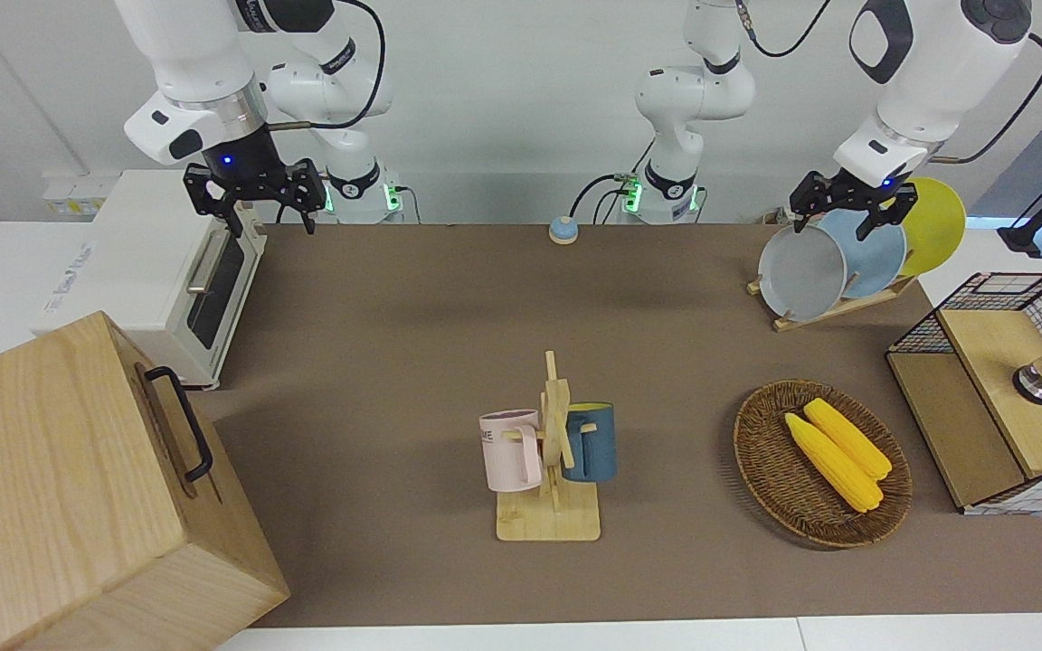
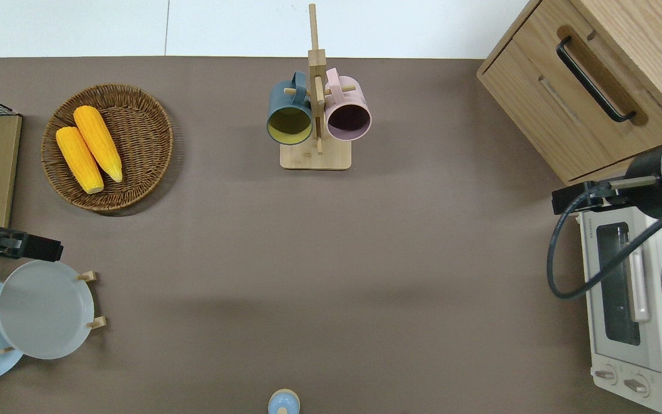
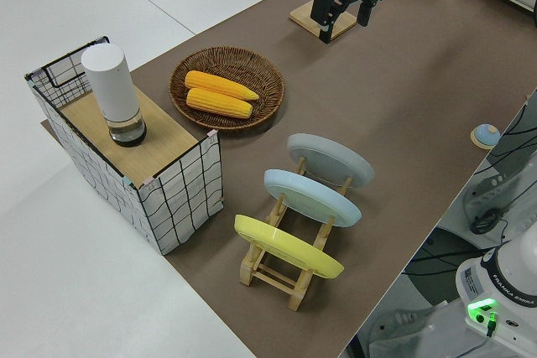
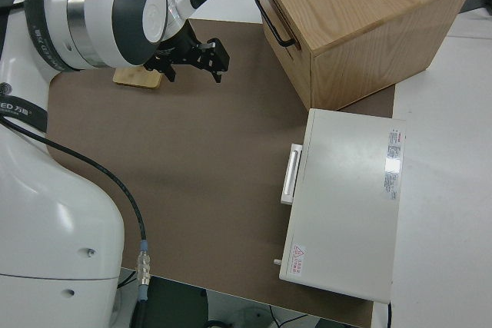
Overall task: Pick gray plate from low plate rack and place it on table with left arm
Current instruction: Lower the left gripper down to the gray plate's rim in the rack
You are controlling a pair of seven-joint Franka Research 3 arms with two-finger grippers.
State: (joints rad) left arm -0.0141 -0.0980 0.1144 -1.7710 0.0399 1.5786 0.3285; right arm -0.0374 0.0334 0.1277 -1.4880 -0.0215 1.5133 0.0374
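The gray plate leans in the low plate rack at the left arm's end of the table, in the slot farthest from the robots. A light blue plate and a yellow plate stand in the slots nearer to the robots. My left gripper hangs open in the air high over the table, off the rack's mid-table side, touching nothing. The right arm, its gripper open, is parked.
A wicker basket with two corn cobs lies farther from the robots than the rack. A wire crate with a white cylinder stands at the table's end. Mid-table is a mug stand with two mugs. A toaster oven and wooden cabinet fill the right arm's end.
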